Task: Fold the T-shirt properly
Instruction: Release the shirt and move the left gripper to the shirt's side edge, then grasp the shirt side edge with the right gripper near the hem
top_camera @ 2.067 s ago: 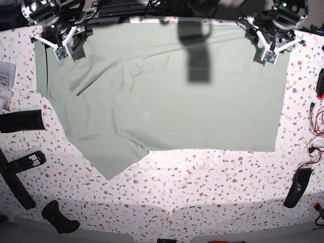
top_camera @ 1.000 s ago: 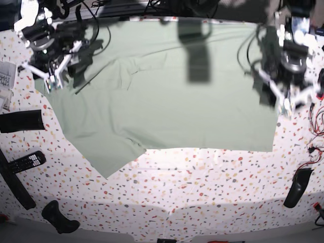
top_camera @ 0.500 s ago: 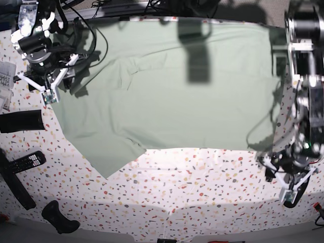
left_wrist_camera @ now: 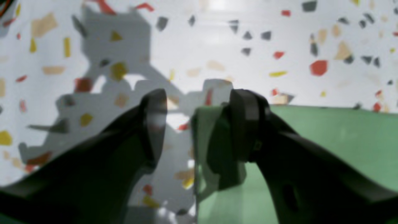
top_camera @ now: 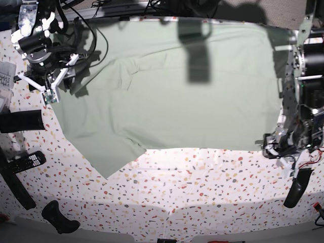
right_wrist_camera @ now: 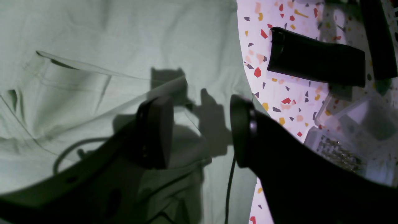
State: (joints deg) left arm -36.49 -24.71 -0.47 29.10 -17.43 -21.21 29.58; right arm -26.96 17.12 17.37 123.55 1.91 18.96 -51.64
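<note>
The T-shirt [top_camera: 167, 91] is lying spread over the far half of the speckled table [top_camera: 192, 187], its near hem running across the middle. At its left edge the right gripper [top_camera: 46, 83] is staying put with jaws spread and empty, beside a black remote [top_camera: 21, 121]. The left gripper [top_camera: 283, 152] is coming down low at the shirt's near right corner, jaws spread, one finger [left_wrist_camera: 242, 124] over the cloth edge. Bare table is lying open nearer than the hem.

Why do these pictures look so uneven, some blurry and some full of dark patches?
Left wrist view: the close fingers are soft and dark. Right wrist view: sharper, with finger shadows on the T-shirt. Base view: a dark blocky shadow crosses the shirt, and the tabletop bows at the edges.
</note>
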